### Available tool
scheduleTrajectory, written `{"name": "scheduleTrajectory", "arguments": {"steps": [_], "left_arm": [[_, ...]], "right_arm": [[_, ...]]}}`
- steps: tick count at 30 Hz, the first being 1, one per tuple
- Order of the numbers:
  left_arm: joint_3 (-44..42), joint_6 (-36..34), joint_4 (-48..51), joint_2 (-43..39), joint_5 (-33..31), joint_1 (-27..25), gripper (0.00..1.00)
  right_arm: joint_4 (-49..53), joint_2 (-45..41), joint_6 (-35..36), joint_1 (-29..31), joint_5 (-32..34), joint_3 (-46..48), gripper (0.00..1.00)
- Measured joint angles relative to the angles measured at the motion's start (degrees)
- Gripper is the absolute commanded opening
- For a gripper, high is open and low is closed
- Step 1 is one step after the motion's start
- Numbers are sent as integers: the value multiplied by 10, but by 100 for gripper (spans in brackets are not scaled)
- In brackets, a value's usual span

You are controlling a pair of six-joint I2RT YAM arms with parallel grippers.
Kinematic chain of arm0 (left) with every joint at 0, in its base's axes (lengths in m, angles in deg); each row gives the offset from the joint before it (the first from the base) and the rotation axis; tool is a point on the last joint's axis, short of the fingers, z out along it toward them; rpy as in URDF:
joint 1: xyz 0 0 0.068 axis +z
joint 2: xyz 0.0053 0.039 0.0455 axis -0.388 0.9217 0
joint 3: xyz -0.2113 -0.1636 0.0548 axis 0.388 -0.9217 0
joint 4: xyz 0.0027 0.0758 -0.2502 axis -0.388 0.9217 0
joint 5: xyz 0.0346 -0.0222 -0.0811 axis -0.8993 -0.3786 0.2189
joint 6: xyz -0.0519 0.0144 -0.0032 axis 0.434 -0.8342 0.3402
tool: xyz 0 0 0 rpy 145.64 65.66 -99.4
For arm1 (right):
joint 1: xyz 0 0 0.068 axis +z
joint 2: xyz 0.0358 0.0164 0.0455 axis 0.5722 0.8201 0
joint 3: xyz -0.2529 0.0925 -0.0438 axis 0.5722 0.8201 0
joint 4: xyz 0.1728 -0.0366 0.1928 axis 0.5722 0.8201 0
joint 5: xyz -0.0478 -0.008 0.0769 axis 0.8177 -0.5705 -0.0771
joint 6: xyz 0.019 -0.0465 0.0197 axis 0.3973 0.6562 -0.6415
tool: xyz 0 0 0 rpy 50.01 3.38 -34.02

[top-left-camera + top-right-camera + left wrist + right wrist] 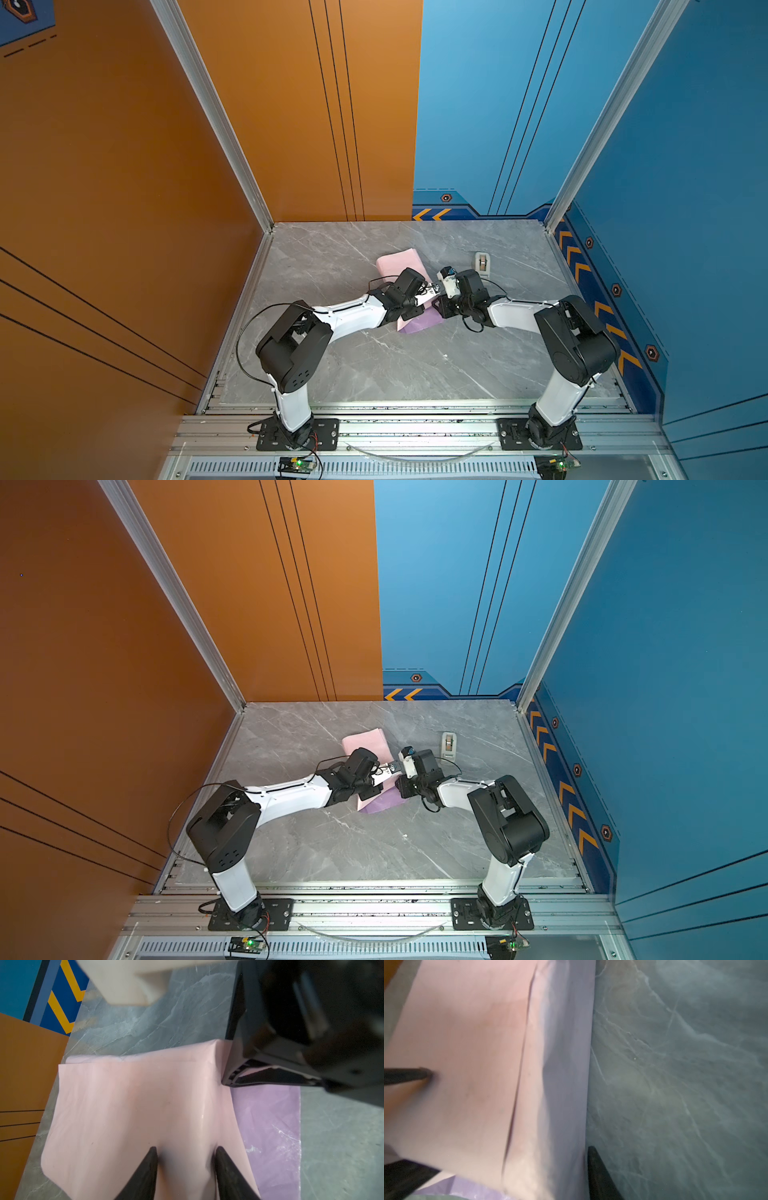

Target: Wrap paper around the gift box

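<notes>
Lilac paper (566,1064) edge borders open grey marble tabletop (675,1084).

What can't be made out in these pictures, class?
The gift box: in no view; presumably under the creased pink-and-lilac paper sheet.
One finger of the right gripper: behind the paper, right wrist view.
A blurred beige shape: cut by the frame edge, left wrist view; unidentifiable.
</notes>
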Motion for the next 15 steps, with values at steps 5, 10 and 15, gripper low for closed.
{"name": "scheduleTrajectory", "arguments": {"steps": [5,10,15], "left_arm": [[0,8,-2,0,2,-2,50],[0,29,-8,-1,5,-4,55],[0,39,-14,-13,6,-3,57]], "right_arm": [[-10,3,-4,2,13,0,6],[-21,3,-5,2,22,5,2],[-26,3,-5,2,30,8,1]]}}
